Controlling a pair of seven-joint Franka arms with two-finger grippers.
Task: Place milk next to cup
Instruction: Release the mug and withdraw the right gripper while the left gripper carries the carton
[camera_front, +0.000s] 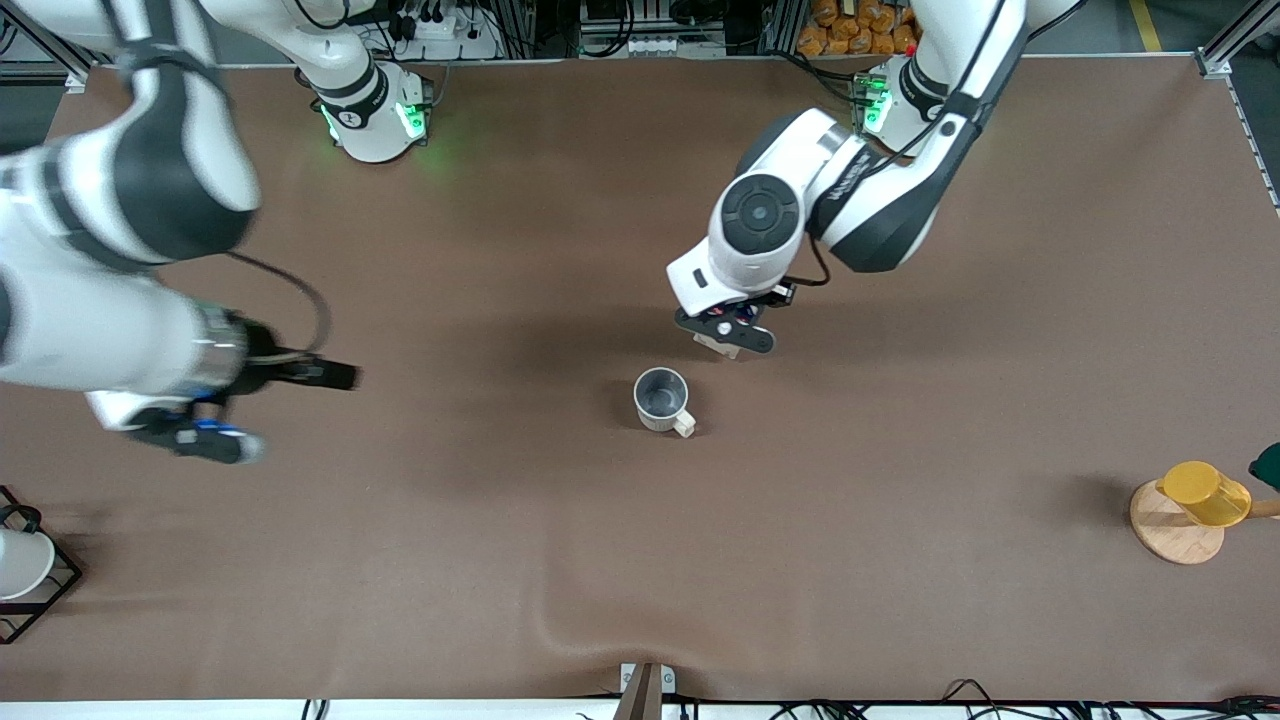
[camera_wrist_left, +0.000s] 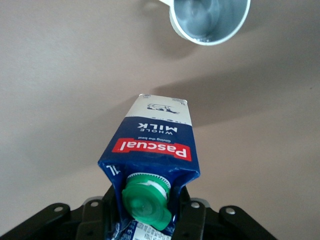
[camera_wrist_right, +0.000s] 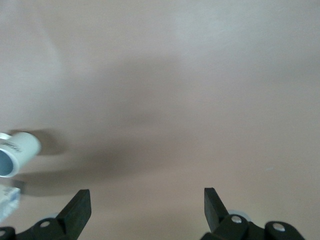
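Front view: left end effector (camera_front: 727, 335) grasps the milk (camera_front: 722, 345) well above the surface (camera_front: 900, 450), cup (camera_front: 661, 399) close by; right end effector (camera_front: 195, 435) hangs apart. Left wrist: milk (camera_wrist_left: 152, 155) clamped at its top between the jaws, cup (camera_wrist_left: 210, 20) ahead. Right wrist: fingers (camera_wrist_right: 77, 210) spread wide, released, cup (camera_wrist_right: 15, 152) off to one side.

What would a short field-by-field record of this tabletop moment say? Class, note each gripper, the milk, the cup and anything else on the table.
left gripper: shut on the milk, over the table close to the cup
milk: dark blue carton, green cap, held near its top
cup: off-white mug, grey inside, upright on the table, nothing in it
right gripper: open, holding nothing, toward the right arm's end, moving
yellow cup: on a round wooden base, toward the left arm's end
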